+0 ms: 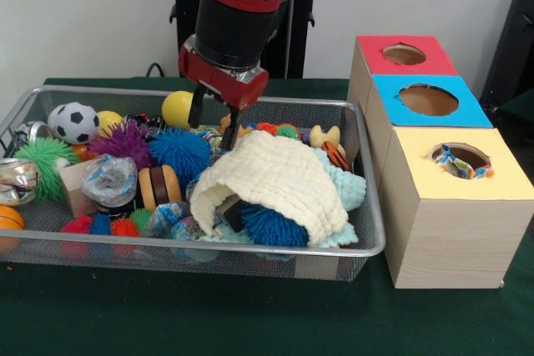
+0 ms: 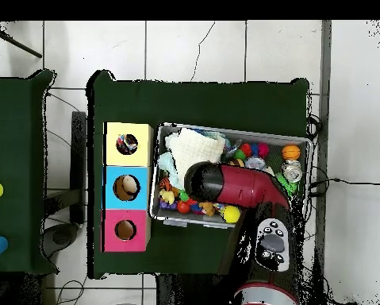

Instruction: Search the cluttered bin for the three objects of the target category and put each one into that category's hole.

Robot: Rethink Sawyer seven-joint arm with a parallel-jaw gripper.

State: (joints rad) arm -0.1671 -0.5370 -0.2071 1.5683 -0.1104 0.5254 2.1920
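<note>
From where I stand, the wire bin [image 1: 371, 243] sits on the green desk [image 1: 167, 323] packed so full that things lie on top of each other. At its left end are a soccer ball [image 1: 73, 122], a green spiky ball [image 1: 42, 161] and a shiny silver ball [image 1: 17, 181], wedged against the mesh. Further along lie a purple spiky ball [image 1: 125, 141], a blue spiky ball [image 1: 180, 152] and a yellow ball [image 1: 178, 108] at the back wall. A cream knitted cloth [image 1: 279, 181] is draped over the right part of the heap, hiding whatever lies under it; another blue spiky ball [image 1: 271, 227] pokes out from below its edge. That cover is likely why a search is needed at all.

The arm [image 1: 238, 6] comes down nearly upright over the back of the bin, and the pincer [image 1: 213, 118] hangs just above the toys beside the cloth's far edge, its two fingers apart and carrying nothing.

To the right of the bin stands a row of three boxes, each with a round hole on top: the yellow box [image 1: 459, 206] nearest me, then the blue box [image 1: 430, 102], then the red box [image 1: 405, 56]. Something patterned already shows in the yellow one's hole. I can't tell which category is wanted, so the target things could be anywhere in the heap.
</note>
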